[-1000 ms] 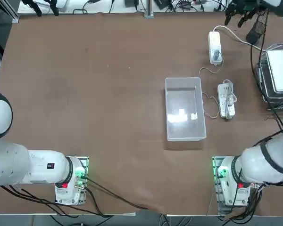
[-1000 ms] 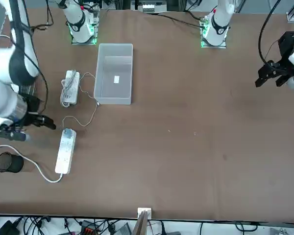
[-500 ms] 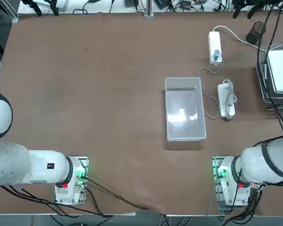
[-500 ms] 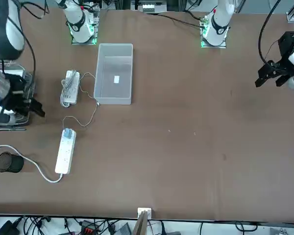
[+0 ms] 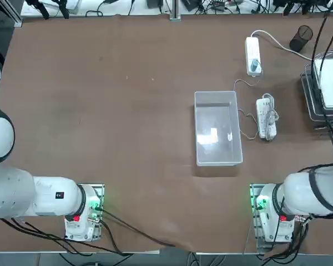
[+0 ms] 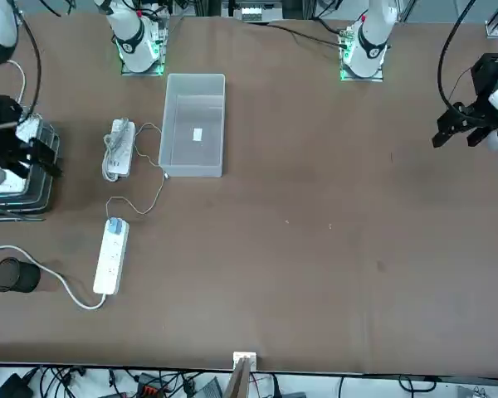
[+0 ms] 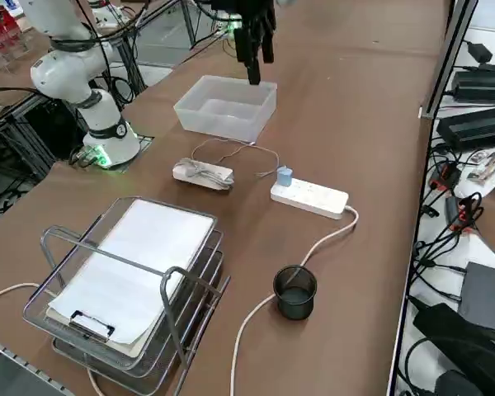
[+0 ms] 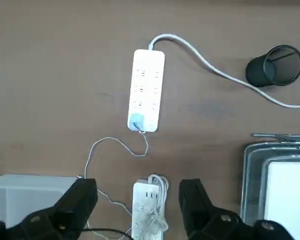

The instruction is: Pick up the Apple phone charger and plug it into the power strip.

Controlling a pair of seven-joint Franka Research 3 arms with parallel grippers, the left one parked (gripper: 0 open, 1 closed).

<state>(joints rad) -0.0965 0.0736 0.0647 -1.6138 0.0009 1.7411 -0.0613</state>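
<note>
The hand has drawn away from the power strip: a second ago, in the front view, it hung just beside the strip's near end, and now it is over the wire paper tray at the edge of the bench, and only its fingertips still show at the top edge of the top view. The charger and the strip have not shifted.

The hand is empty and its two black fingers are spread wide, high above the bench and looking down on it. Between them, far below, lies a second white strip wrapped in thin wires, with a clear plastic bin to one side.

The Apple phone charger, a small bluish-grey cube, stands on the end socket of the power strip, at the end away from the thick cord. Its thin cable runs off in loose loops towards the wrapped strip. It looks already plugged in. A black mesh pen cup stands well apart.

I judge the charger light, hard and smooth, so it can slip. The best hold is on two opposite flat sides, low on the cube and clear of the cable. The cable is soft and will only drag a little.
</note>
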